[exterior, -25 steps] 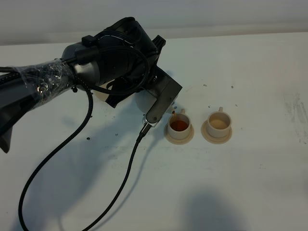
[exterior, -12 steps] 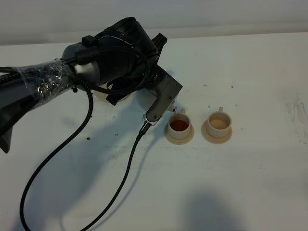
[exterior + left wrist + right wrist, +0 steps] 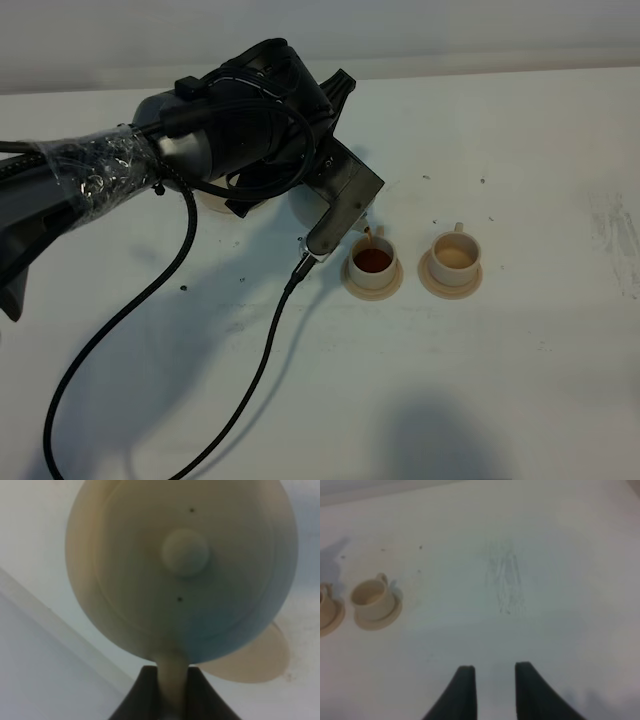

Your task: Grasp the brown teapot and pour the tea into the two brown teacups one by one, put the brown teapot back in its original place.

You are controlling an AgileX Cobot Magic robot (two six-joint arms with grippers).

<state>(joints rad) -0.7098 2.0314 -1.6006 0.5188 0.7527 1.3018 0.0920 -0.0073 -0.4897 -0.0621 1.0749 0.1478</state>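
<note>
Left jaws tight on teapot [image 3: 186, 580] handle [image 3: 171, 674]

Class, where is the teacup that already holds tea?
In the exterior high view, the filled teacup sits on its saucer just right of centre, between the left arm and the other teacup.

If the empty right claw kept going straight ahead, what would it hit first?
Probably just the bare table, near the grey scuff marks; the right gripper seems to point clear of the cup.
</note>
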